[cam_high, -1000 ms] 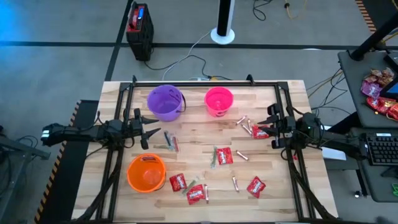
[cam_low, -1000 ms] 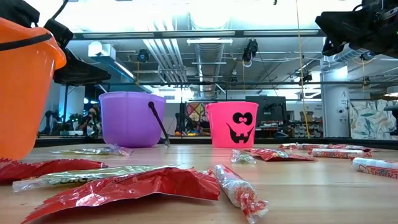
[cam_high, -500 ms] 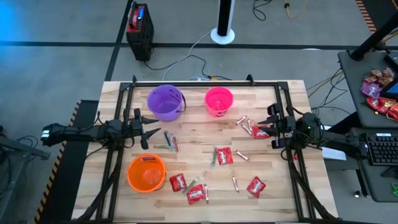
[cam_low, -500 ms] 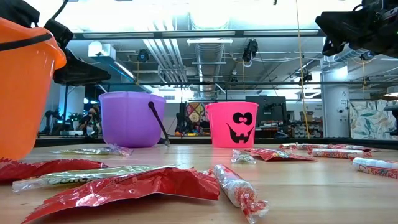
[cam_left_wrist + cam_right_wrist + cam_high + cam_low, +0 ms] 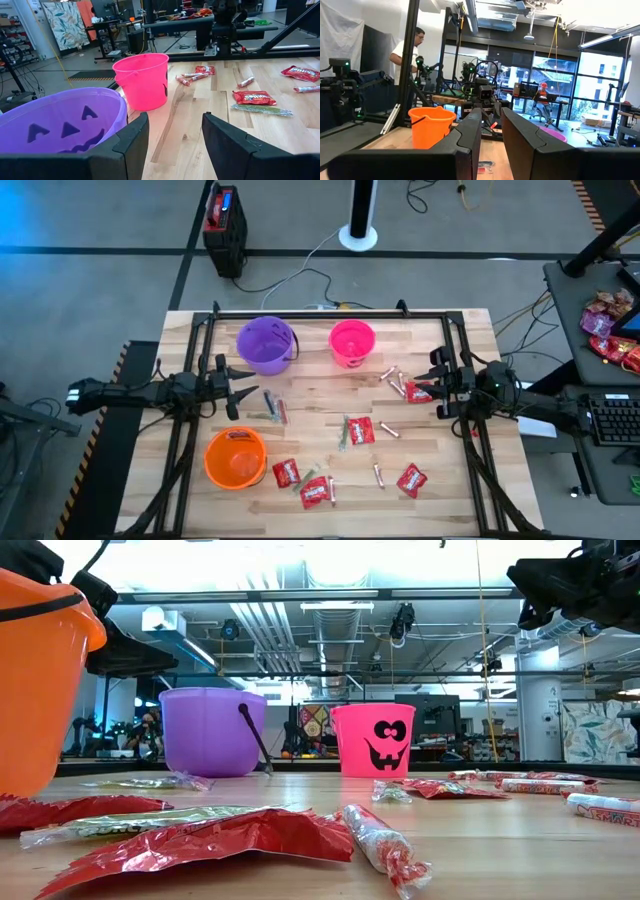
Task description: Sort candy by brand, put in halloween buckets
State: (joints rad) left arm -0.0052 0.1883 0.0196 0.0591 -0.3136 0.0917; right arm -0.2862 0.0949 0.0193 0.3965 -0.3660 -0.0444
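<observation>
Three buckets stand on the wooden table: purple (image 5: 266, 344) and hot pink (image 5: 351, 342) near the far edge, orange (image 5: 236, 458) near the near left. Candy lies scattered between them: red packets (image 5: 361, 430), (image 5: 286, 473), (image 5: 411, 479), tan sticks (image 5: 392, 377), (image 5: 379, 475), dark-green sticks (image 5: 270, 402), (image 5: 344, 435). My left gripper (image 5: 240, 385) hovers open between the purple and orange buckets, aimed toward the table's right. My right gripper (image 5: 428, 385) hovers open at the right side, above a red packet (image 5: 418, 392), and touches nothing.
A black frame (image 5: 330, 313) runs along the far edge and down both sides of the table. A red-brown piece shows inside the orange bucket (image 5: 238, 436). A pile of red and purple bags (image 5: 610, 325) sits on a desk off to the right. A person (image 5: 407, 47) stands beyond the table.
</observation>
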